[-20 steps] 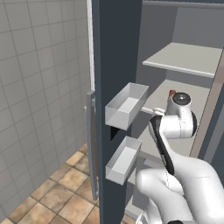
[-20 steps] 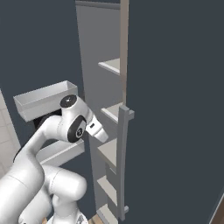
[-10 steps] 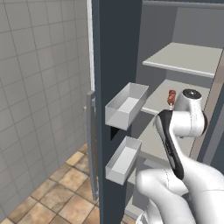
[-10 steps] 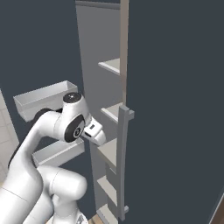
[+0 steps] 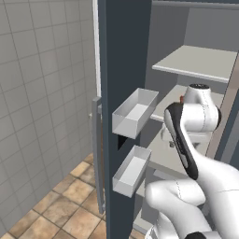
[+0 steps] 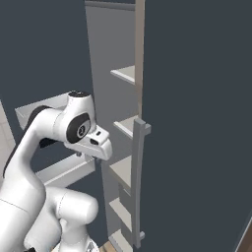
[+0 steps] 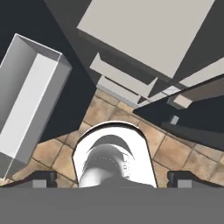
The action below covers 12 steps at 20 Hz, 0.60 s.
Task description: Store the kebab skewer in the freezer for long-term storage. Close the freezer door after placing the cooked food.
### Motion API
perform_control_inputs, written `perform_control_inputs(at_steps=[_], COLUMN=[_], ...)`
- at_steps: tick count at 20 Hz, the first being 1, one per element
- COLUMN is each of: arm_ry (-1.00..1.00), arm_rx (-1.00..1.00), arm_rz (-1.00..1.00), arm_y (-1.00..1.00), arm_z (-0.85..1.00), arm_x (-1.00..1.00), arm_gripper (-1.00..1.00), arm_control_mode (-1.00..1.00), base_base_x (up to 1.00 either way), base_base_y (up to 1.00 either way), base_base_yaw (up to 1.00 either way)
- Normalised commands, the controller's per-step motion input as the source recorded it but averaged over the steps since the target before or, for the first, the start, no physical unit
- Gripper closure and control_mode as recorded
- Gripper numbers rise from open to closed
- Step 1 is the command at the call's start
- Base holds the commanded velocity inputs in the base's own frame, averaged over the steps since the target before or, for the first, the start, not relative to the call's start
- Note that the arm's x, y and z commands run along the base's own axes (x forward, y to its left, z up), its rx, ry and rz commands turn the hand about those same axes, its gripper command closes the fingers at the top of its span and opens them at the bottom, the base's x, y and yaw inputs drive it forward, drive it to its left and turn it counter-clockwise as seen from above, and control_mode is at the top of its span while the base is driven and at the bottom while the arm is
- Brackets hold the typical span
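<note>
The freezer [image 5: 196, 63] stands open, its pale grey shelves showing. The freezer door [image 5: 122, 56] is swung wide, with a long grey handle [image 5: 96, 154] and two grey bins [image 5: 134, 112] on its inner side. A reddish bit of the kebab skewer [image 5: 181, 99] peeks out on the middle shelf, mostly hidden behind my arm. My gripper [image 7: 113, 178] points down in front of the shelves [image 6: 125, 125], open and empty, with the fingertips [image 7: 43, 177] far apart. It hangs beside the lower door bin [image 7: 30, 96], above the tiled floor.
The other slate-blue door [image 6: 197, 123] with its grey handle [image 6: 139, 162] borders the opening on the right. A grey tiled wall [image 5: 42, 93] stands left of the open door, and a brown tiled floor [image 5: 70, 205] lies below.
My arm has drawn back a little from the shelves and its wrist has risen, covering more of the skewer. The gripper stays open and empty.
</note>
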Motion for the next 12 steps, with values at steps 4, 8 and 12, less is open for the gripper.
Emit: perform_control_inputs(at_steps=[4, 8, 12], arm_ry=[0.03, 0.0, 0.0], arm_rx=[0.0, -0.02, -0.04], arm_rz=[0.0, 0.0, 0.0], arm_y=[0.0, 0.16, 0.36], arm_z=[0.0, 0.0, 0.0], arm_x=[-0.58, -0.62, -0.49], arm_gripper=[-1.0, -1.0, -1.0], arm_control_mode=[-1.0, -1.0, -1.0], base_base_x=[0.0, 0.0, 0.0], base_base_y=[0.0, 0.0, 0.0], base_base_yaw=[0.0, 0.0, 0.0])
